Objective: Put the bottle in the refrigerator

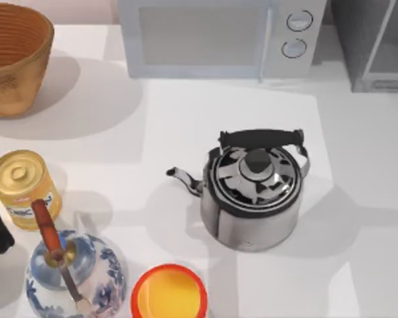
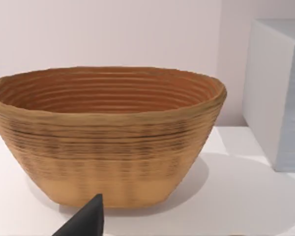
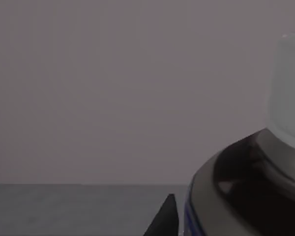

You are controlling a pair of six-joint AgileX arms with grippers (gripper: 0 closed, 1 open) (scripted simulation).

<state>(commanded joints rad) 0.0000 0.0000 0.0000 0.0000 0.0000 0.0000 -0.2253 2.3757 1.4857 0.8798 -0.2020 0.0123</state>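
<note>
Jaws first: on neither arm can I tell whether they are spread or pressed together, as just one dark tip of each shows. The left gripper (image 2: 86, 221) sits low over the bench (image 1: 358, 199) at its left side, facing a woven basket (image 2: 108, 132), apparently parked. The right gripper (image 3: 164, 219) is right beside the bottle (image 3: 236, 187), so close that they may be touching; whether it is pinching the bottle is not visible.

In the right wrist view the bottle is a dark, glossy, rounded shoulder with a blue band low on its side and a pale cap (image 3: 287, 88) on top. Plain grey wall and a grey floor lie behind it — probably the inside of the refrigerator (image 1: 375, 46), the grey cabinet at the bench's far right corner, next to the white microwave (image 1: 219, 36). A steel kettle (image 1: 252, 192) stands mid-bench.

The bottle looks rigid, light and smooth — likely slippery on that curved shoulder. The straight body below the shoulder seems the safest hold, gripped squarely and kept upright.
</note>
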